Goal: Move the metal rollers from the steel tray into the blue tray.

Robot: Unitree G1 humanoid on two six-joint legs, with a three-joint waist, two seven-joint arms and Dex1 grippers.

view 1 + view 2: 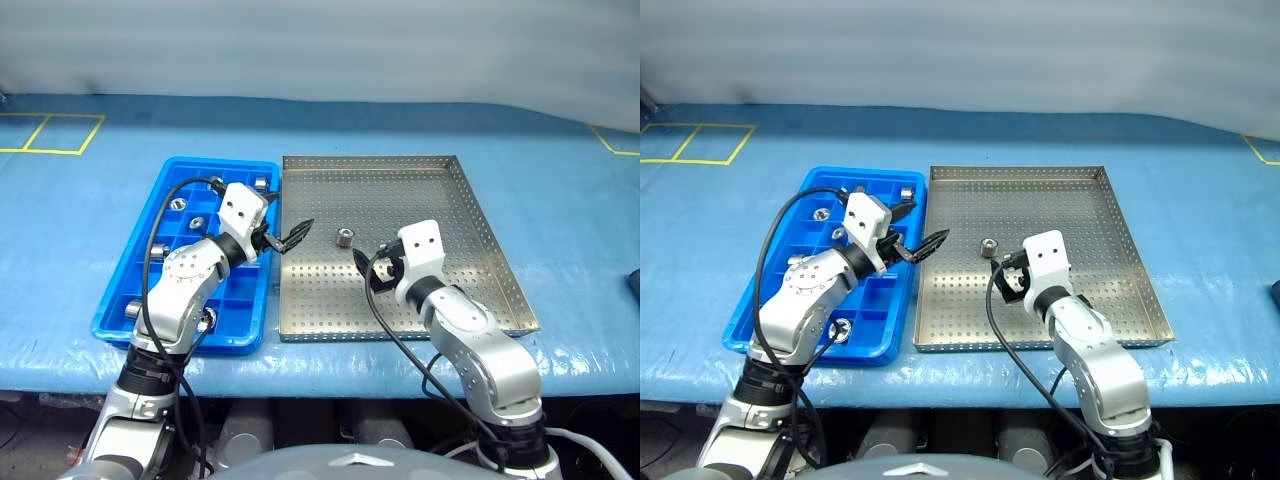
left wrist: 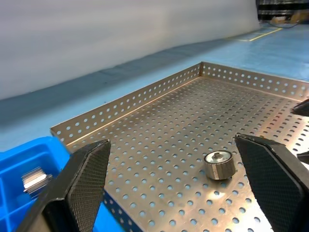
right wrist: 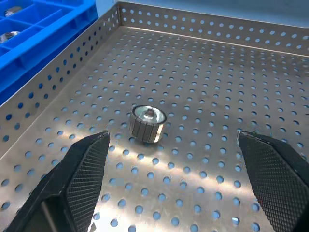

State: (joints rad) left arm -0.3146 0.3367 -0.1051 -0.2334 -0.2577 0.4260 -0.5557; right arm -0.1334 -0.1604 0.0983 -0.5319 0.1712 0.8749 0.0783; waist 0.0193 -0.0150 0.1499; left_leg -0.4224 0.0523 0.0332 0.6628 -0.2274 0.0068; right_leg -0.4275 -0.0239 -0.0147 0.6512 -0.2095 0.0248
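One metal roller [image 1: 343,237] stands on the steel tray [image 1: 420,200], left of its middle. Several more rollers, such as one at the far end [image 1: 260,184], sit in compartments of the blue tray [image 1: 240,300], which lies against the steel tray's left side. My left gripper [image 1: 288,222] is open over the seam between the two trays and points toward the roller [image 2: 219,164]. My right gripper [image 1: 372,262] is open just short of the same roller [image 3: 147,124], low over the perforated floor. Both grippers are empty.
Both trays rest on a blue-covered table with yellow tape marks [image 1: 50,135] at the far left. A dark object [image 1: 633,285] shows at the right edge. The steel tray's low rim [image 2: 130,104] surrounds the roller's area.
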